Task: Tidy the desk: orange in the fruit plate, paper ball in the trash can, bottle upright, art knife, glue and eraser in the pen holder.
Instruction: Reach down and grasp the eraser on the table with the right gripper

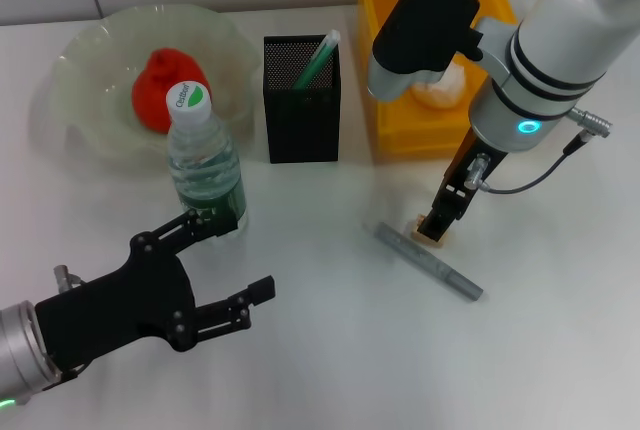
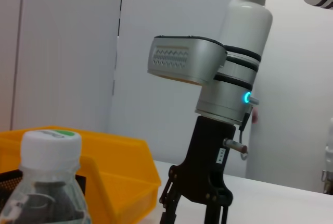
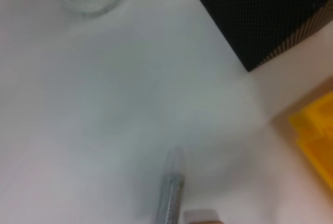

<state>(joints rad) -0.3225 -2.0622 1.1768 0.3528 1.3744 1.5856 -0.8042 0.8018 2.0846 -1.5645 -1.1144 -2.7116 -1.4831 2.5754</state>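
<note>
My right gripper points down at the tan eraser on the table; its fingers stand apart, either side of it. The grey art knife lies just beside the eraser, which also shows next to it in the right wrist view. The orange sits in the fruit plate. The bottle stands upright. A green stick, likely the glue, stands in the pen holder. The paper ball lies in the trash can. My left gripper is open and empty near the bottle.
The pen holder stands between the fruit plate and the trash can at the back. The bottle stands in front of the plate, a hand's width from my left gripper. The right arm's wrist hangs over the trash can.
</note>
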